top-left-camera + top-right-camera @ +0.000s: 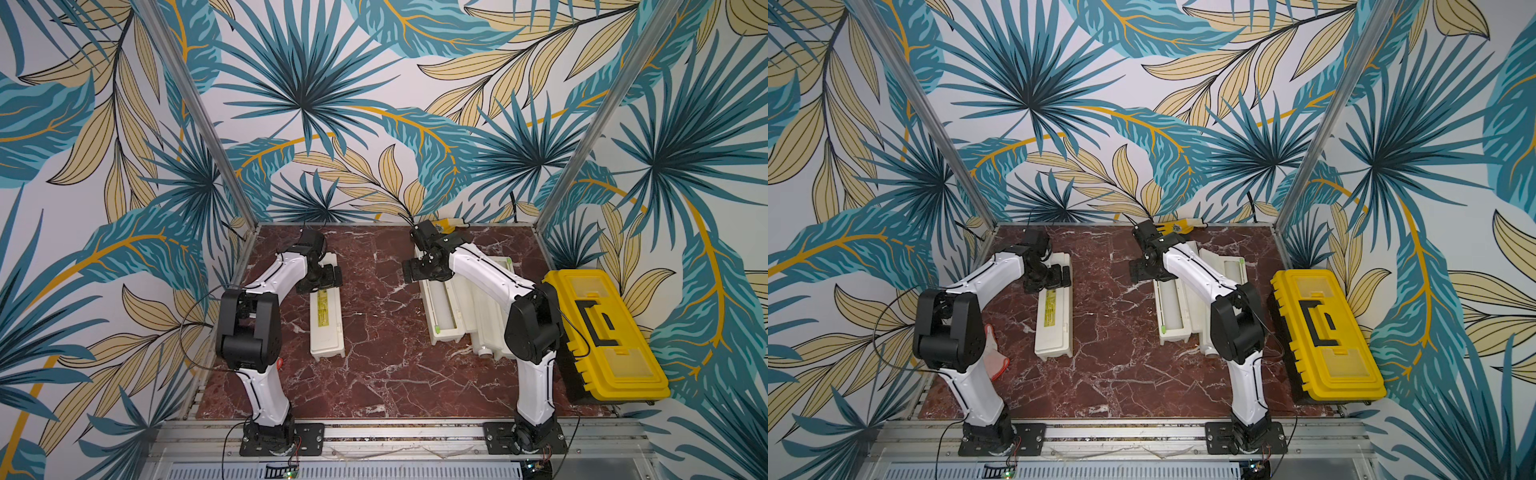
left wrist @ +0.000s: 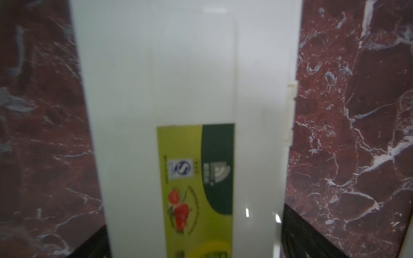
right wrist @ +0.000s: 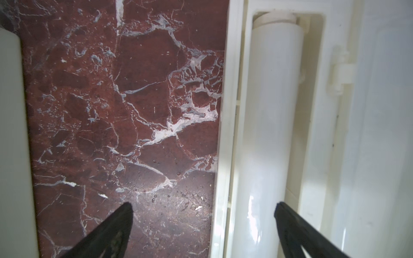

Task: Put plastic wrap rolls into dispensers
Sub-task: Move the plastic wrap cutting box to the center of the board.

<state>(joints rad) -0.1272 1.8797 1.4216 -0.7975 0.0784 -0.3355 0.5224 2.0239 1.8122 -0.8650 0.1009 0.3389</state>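
Red-brown marble covers the table (image 1: 374,365), boxed in by leaf-print walls (image 1: 332,104). Left gripper (image 1: 328,276) hangs at about 10 o'clock on the table, jaws spread wide and holding nothing. In the left wrist view its black fingers (image 2: 299,236) stand either side of a closed dispenser (image 2: 190,78); whether they touch its sides cannot be told. In a top view the closed dispenser (image 1: 327,332) runs from 12 to 6, label (image 1: 324,309) up, with the gripper over its 12 o'clock end.

Right gripper (image 1: 415,270) sits at about 1 o'clock, jaws also wide apart and empty. In the right wrist view one finger (image 3: 107,234) is over bare marble and the other is beside a roll (image 3: 272,111). The roll lies seated inside an open dispenser (image 3: 228,111), which also runs 12 to 6.

Just at the 3 o'clock side of the open dispenser lie more cream boxes (image 1: 484,316), partly hidden by the right arm (image 1: 486,266). Their contents cannot be made out. Yellow toolbox (image 1: 602,332) stands at the table's 3 o'clock edge.
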